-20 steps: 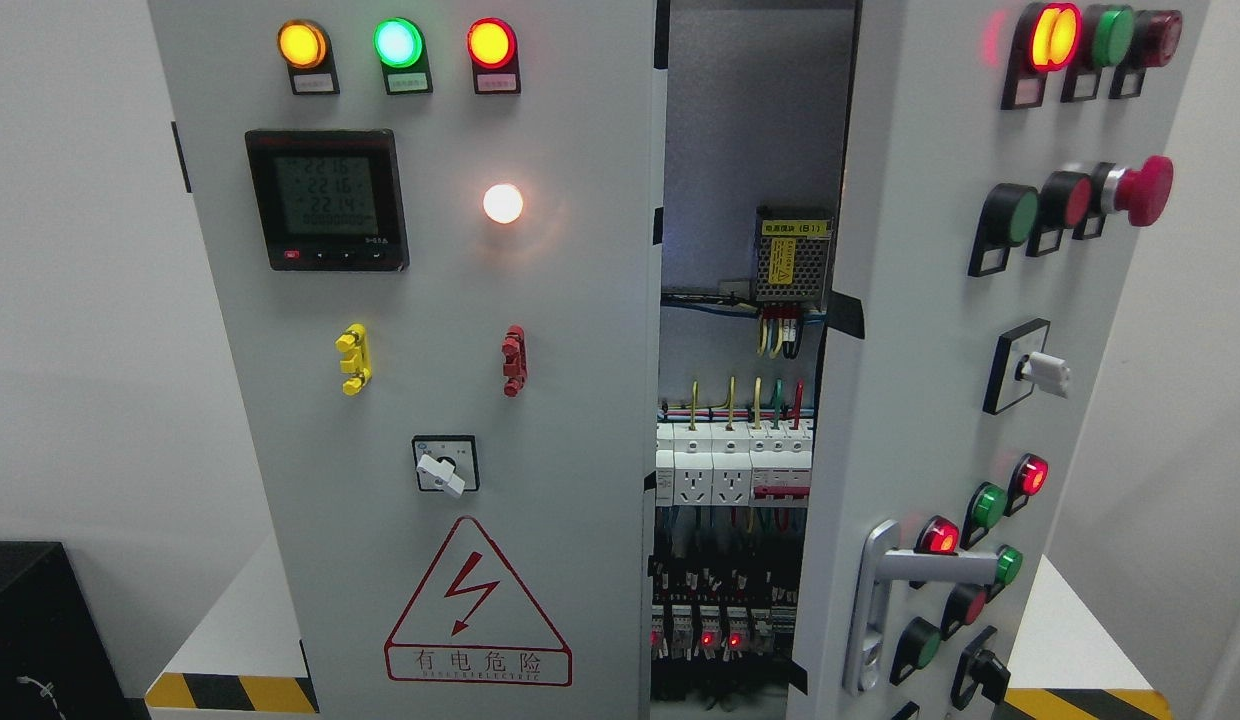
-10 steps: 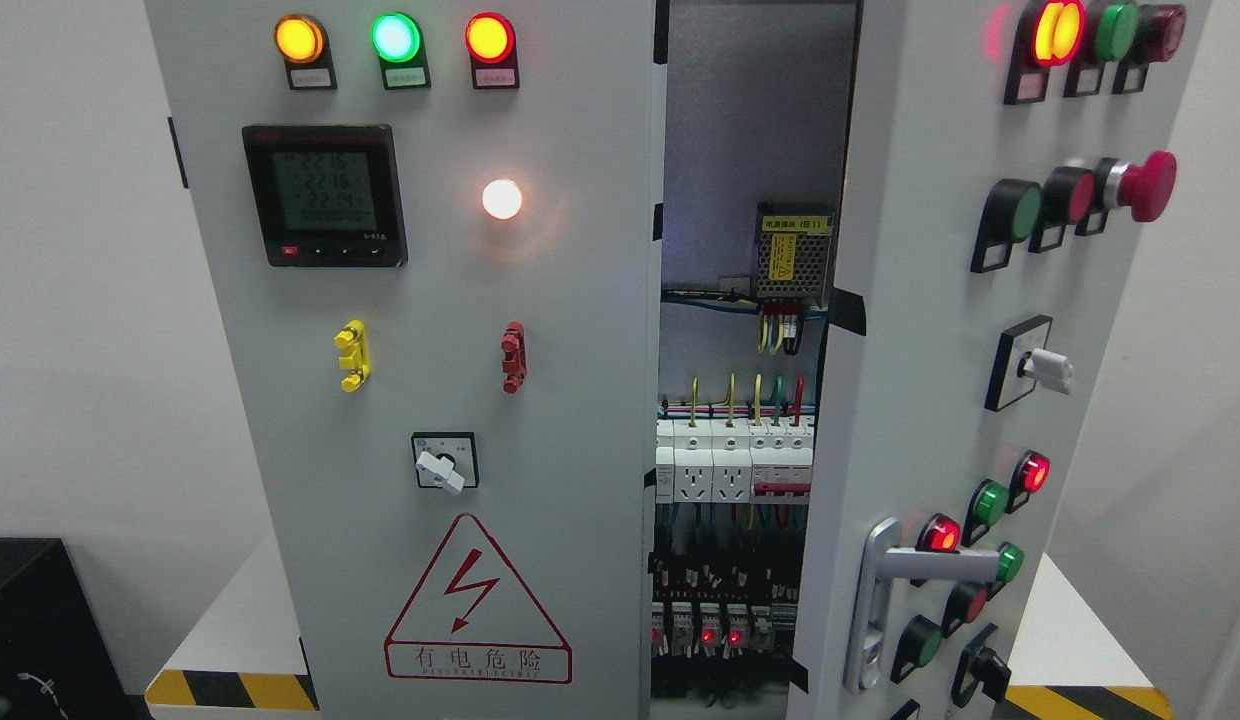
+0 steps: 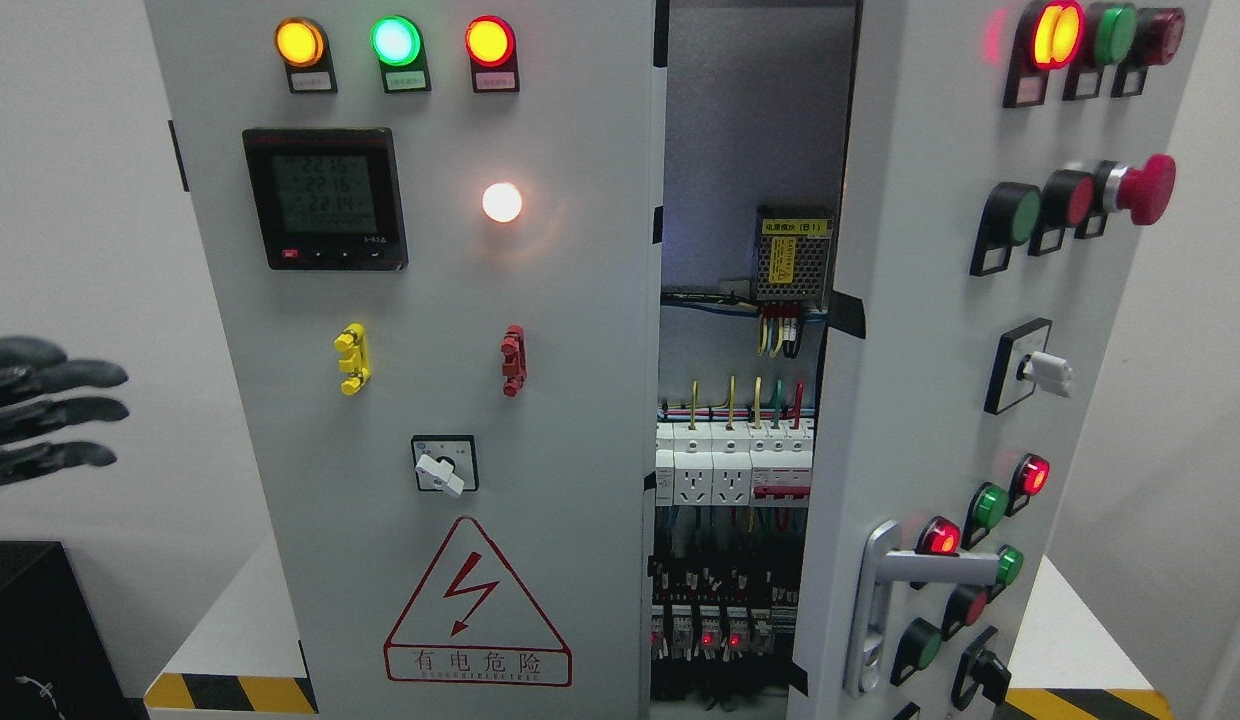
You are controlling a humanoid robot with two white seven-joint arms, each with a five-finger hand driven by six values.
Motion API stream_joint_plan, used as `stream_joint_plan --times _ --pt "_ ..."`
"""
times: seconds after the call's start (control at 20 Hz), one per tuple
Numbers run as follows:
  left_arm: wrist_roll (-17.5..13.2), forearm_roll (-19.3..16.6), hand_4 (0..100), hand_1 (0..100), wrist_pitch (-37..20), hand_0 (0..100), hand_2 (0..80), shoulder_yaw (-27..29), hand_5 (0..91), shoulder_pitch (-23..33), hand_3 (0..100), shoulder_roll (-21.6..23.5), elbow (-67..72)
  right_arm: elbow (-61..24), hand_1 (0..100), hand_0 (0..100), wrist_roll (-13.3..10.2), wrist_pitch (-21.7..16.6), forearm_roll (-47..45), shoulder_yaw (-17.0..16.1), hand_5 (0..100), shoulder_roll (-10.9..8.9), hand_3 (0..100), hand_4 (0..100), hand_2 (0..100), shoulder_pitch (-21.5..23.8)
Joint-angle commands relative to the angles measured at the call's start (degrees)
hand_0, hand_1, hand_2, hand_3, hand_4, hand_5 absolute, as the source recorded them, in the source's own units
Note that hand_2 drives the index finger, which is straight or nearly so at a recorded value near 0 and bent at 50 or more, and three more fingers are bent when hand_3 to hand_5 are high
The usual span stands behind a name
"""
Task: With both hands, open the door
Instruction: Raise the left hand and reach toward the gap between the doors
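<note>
Our left hand (image 3: 40,410), black-fingered, comes in at the picture's left edge, well to the left of the tall grey metal electrical cabinet (image 3: 430,330), its fingers stretched out flat toward the cabinet and holding nothing. We touch no part of the cabinet.

We see the cabinet's left door (image 3: 580,300) closed, carrying three round lamps at the top (amber, green, red), a black-framed digital meter (image 3: 325,198) below them, a glowing white lamp (image 3: 502,202) to the meter's right, a yellow clip and a red clip lower down, a small white rotary switch (image 3: 442,468), and a red triangular lightning warning sign (image 3: 477,600) near the bottom.

We see the cabinet's right door (image 3: 920,400) swung partly outward, leaving a gap between the two doors. Through that gap show coloured wires, white breaker modules (image 3: 732,462) and small red indicator lights. On the right door sit red and green push buttons, a red mushroom-head stop button (image 3: 1145,188), and a silver lever handle (image 3: 905,585) near its lower edge.
</note>
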Motion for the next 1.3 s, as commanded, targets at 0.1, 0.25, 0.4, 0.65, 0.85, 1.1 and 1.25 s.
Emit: stream_joint_plan --times 0.1,0.25,0.4,0.65,0.85,1.1,1.25 --pt "4.07 6.09 0 0 -2.16 0 0.0 -69.25 0.0 -32.75 0 1.34 -2.53 0.0 0 0 -0.06 0.01 0.0 -0.04 0 -0.01 0 0 0 0.0" --pt "7.67 10.12 0 0 -11.19 0 0.0 -83.61 0.0 -40.5 0 -2.97 -2.53 0.0 0 0 0.03 0.01 0.0 0.04 0 -0.01 0 0 0 0.0" --pt "10.06 11.45 0 0 -16.75 0 0.0 -89.43 0.0 -43.24 0 -8.5 -2.36 0.0 0 0 0.03 0.01 0.0 -0.04 0 -0.01 0 0 0 0.0" --pt "10.06 17.34 0 0 -17.28 0 0.0 -90.85 0.0 -44.12 0 -16.95 1.34 0.0 0 0 0.03 0.01 0.0 -0.04 0 -0.01 0 0 0 0.0" --pt "10.15 19.88 0 0 -19.74 0 0.0 -88.06 0.0 -45.01 0 -23.36 1.59 0.0 0 0 -0.06 0.01 0.0 -0.04 0 -0.01 0 0 0 0.0" --pt "13.12 20.07 0 0 -18.08 0 0.0 -75.56 0.0 -41.65 0 -30.22 2.39 0.0 0 0 0.03 0.01 0.0 -0.04 0 -0.01 0 0 0 0.0" --pt "14.63 22.34 0 0 -17.64 0 0.0 -75.47 0.0 -44.04 0 -34.34 6.59 0.0 0 0 0.03 0.01 0.0 -0.04 0 -0.01 0 0 0 0.0"
